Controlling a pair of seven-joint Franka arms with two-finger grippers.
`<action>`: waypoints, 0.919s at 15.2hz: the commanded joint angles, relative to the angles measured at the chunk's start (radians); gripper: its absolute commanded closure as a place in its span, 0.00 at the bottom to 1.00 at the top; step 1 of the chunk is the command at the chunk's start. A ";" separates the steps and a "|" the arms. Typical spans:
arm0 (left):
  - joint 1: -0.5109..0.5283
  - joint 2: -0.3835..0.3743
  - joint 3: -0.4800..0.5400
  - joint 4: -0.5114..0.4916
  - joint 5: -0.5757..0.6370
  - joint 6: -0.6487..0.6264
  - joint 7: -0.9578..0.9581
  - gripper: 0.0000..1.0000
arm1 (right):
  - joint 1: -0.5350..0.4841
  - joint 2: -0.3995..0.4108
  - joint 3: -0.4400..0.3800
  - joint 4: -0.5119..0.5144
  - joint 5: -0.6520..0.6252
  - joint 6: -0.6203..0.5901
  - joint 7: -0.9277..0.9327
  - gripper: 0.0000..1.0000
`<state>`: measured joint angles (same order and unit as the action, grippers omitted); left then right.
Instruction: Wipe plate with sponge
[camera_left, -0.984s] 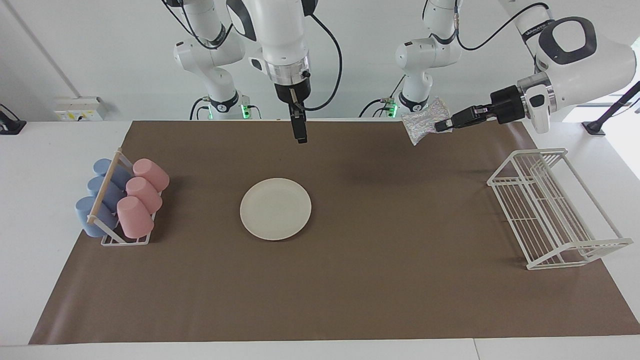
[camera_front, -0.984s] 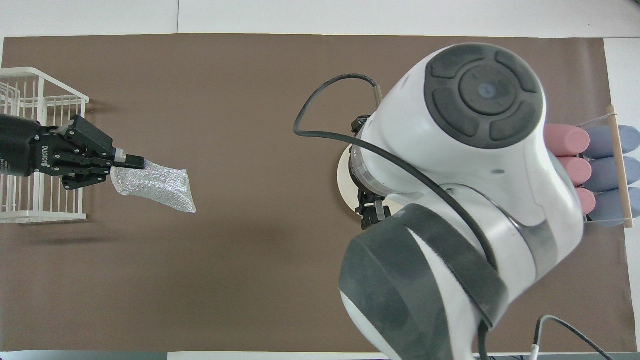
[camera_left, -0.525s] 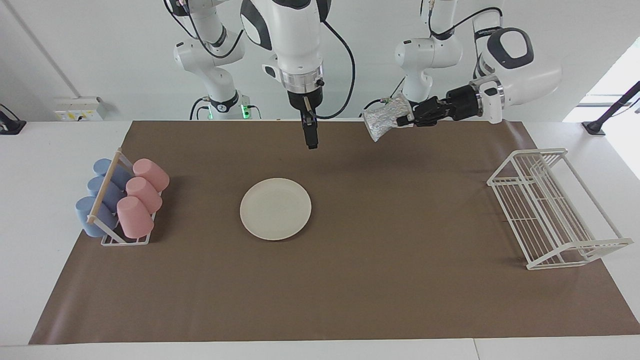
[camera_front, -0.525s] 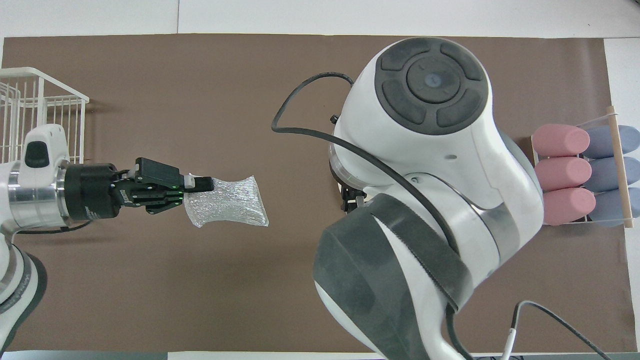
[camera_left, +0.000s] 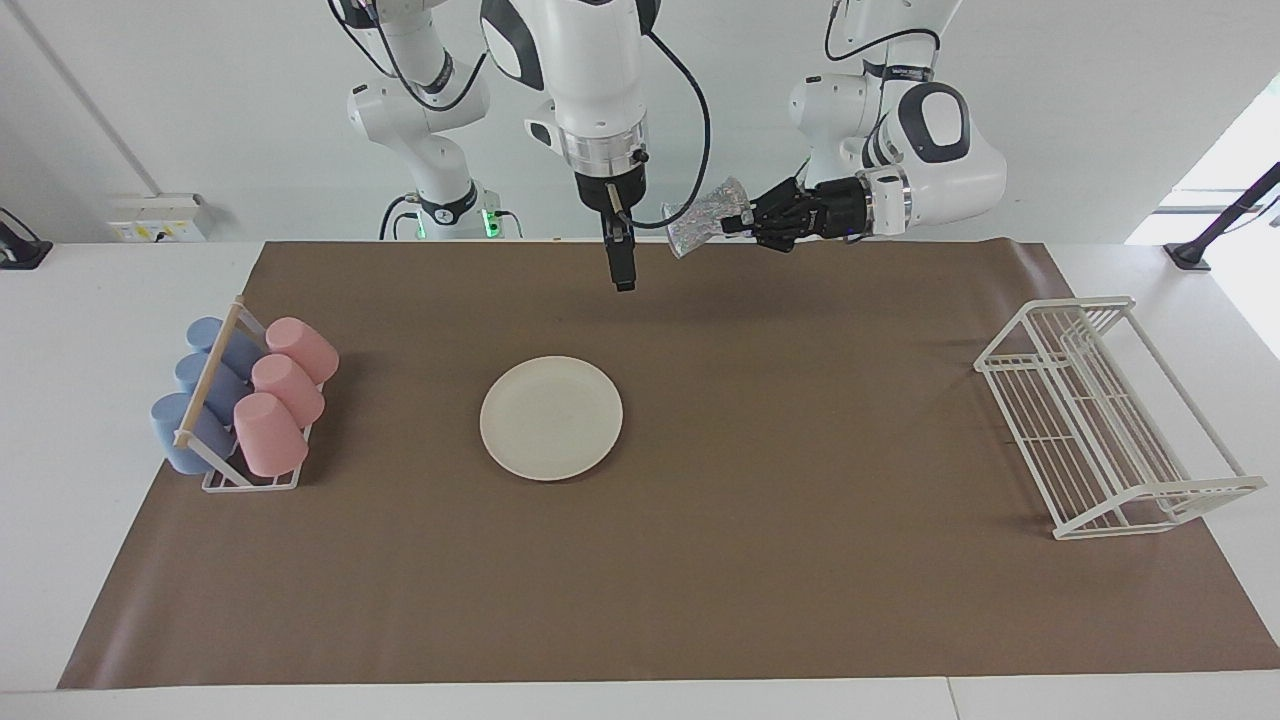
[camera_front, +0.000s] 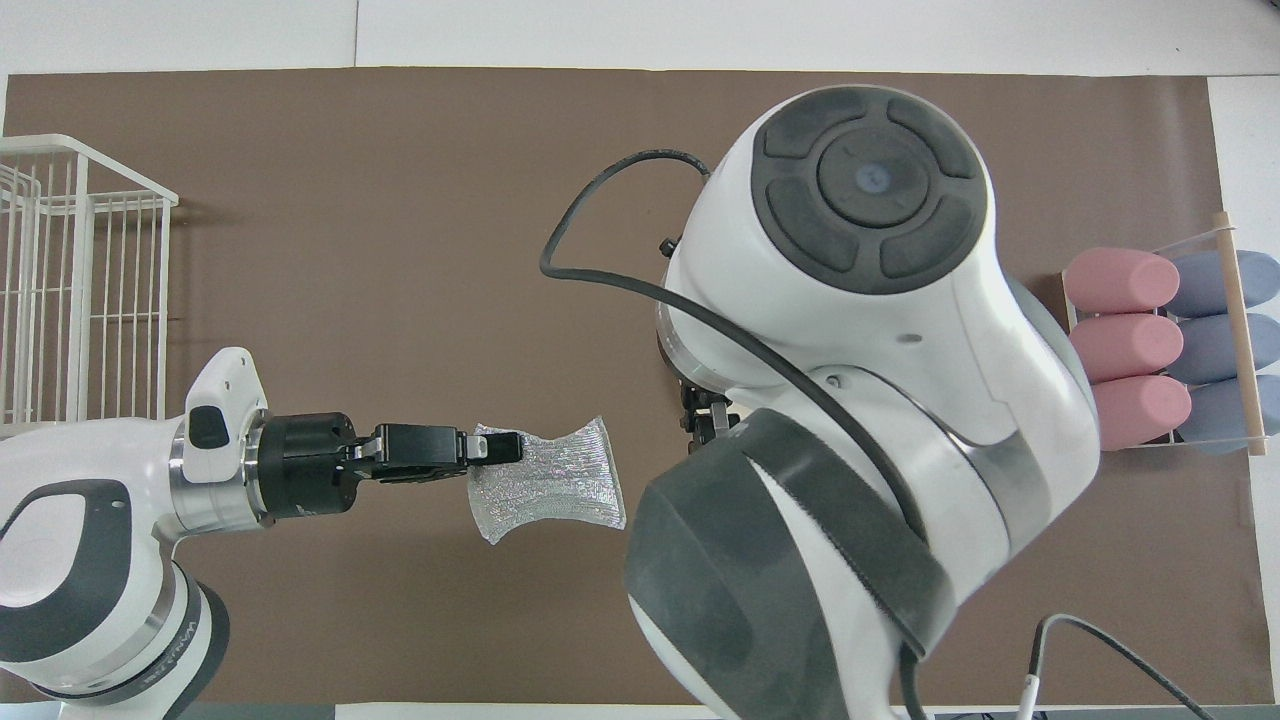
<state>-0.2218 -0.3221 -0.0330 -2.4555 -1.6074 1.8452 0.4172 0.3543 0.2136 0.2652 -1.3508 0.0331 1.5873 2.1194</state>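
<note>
Silvery mesh sponge (camera_left: 703, 213) is clamped by left gripper (camera_left: 738, 220), aloft; right gripper (camera_left: 624, 283), apparently spread, is over mat (camera_left: 800, 450).

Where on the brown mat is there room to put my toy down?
Lots of bare brown mat lies between the plate and the white wire rack, and along the edge farthest from the robots. It is tighter between the plate and the cup rack.

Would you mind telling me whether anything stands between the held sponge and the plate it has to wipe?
The left gripper holds the sponge in the air. The right gripper hangs between it and the plate, above the mat; nothing lies on the plate.
</note>
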 joint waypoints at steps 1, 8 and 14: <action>-0.034 -0.012 0.016 -0.034 -0.083 0.038 0.034 1.00 | 0.002 -0.062 0.028 -0.067 -0.006 -0.004 0.030 0.00; -0.039 -0.006 0.015 -0.028 -0.137 0.037 0.035 1.00 | 0.012 -0.154 0.069 -0.186 0.040 0.019 0.027 0.00; -0.060 0.003 0.015 -0.028 -0.137 0.019 0.068 1.00 | 0.048 -0.168 0.074 -0.220 0.070 0.098 0.033 0.00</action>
<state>-0.2598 -0.3158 -0.0318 -2.4711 -1.7192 1.8619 0.4554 0.3941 0.0818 0.3364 -1.5153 0.0919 1.6527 2.1313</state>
